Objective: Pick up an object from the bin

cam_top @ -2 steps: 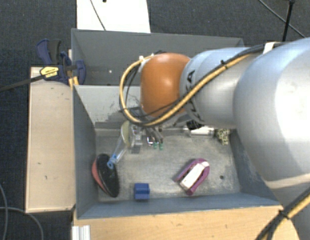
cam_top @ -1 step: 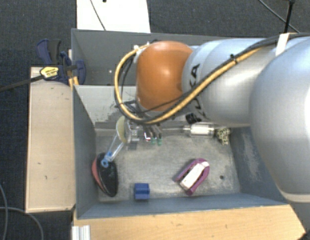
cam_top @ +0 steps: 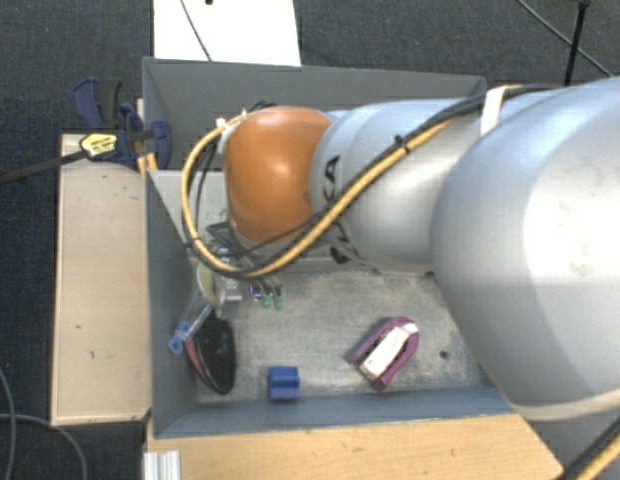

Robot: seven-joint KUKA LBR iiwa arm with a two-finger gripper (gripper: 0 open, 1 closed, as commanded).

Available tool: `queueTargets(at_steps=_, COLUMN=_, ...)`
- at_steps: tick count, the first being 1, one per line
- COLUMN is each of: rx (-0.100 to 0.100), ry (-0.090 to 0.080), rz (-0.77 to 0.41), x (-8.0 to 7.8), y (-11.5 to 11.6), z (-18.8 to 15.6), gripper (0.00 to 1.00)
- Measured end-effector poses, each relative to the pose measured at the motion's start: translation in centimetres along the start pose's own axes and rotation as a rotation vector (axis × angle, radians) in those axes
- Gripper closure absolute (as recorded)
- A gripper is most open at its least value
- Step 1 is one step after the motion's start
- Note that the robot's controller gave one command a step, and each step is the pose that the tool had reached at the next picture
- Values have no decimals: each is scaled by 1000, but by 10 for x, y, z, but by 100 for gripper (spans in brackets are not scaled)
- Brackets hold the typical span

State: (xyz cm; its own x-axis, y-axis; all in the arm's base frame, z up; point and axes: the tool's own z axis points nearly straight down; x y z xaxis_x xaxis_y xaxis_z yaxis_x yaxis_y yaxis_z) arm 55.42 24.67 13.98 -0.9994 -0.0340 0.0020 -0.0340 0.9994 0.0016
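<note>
1. Three small things lie along the near wall of the bin (cam_top: pixel 320 414): a blue block (cam_top: pixel 283 381) in the middle, a purple-and-white piece (cam_top: pixel 385 351) to its right and a black oval thing (cam_top: pixel 215 356) with a red edge in the left corner.
2. A blue stick-like bit (cam_top: pixel 179 341) touches the oval's left side.
3. Just beyond the oval, the gripper (cam_top: pixel 228 290) sits low under the orange cover (cam_top: pixel 275 173). I cannot tell whether it is spread or closed.
4. The grey arm (cam_top: pixel 470 198) hides the far floor, and the dark lettering on it cannot be read.
</note>
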Motion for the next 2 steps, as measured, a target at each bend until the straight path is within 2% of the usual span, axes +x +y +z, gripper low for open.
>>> queueTargets(at_steps=1, rx=-2, ry=-13, rz=-34, x=21, y=-8, z=-168, gripper=100)
queueTargets(at_steps=2, rx=2, ry=-1, rz=-404, x=5, y=6, z=-118, gripper=100)
